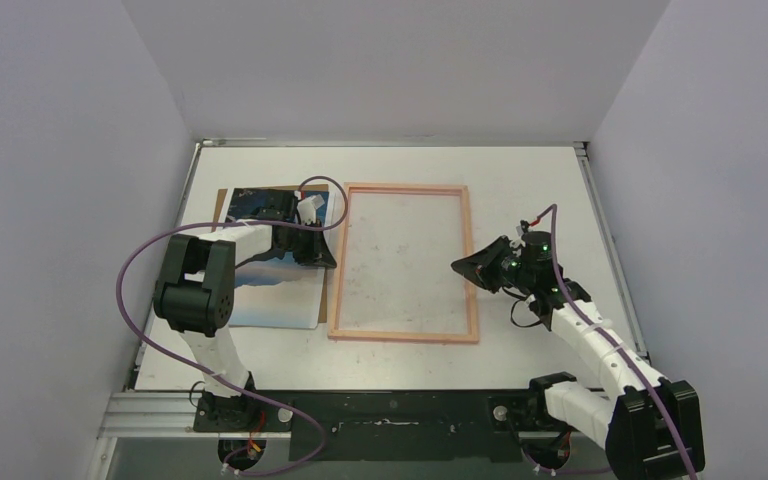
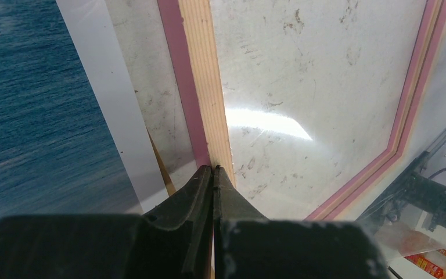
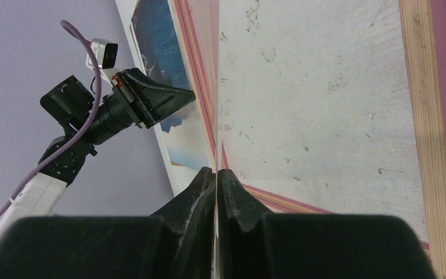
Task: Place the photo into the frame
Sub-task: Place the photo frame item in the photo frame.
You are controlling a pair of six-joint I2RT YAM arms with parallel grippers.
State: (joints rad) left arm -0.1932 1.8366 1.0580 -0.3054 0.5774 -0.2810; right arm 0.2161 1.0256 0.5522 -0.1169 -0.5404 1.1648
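The frame (image 1: 403,335) lies flat mid-table, pale wood side up with pink sides. It also shows in the left wrist view (image 2: 206,87) and the right wrist view (image 3: 421,116). The photo (image 1: 270,300) lies left of it on a brown backing board (image 1: 222,205), partly under my left arm. Its blue shows in the left wrist view (image 2: 29,116). My left gripper (image 1: 328,258) is shut and points down, its tips (image 2: 213,168) at the frame's left rail. My right gripper (image 1: 457,266) is shut and hovers over the right rail. Only a thin pale line shows between its jaws (image 3: 216,170).
Grey walls close in the table on the left, back and right. A metal rail (image 1: 390,410) runs along the near edge by the arm bases. Purple cables (image 1: 130,300) loop off both arms. An orange packet (image 2: 435,261) lies beyond the table edge.
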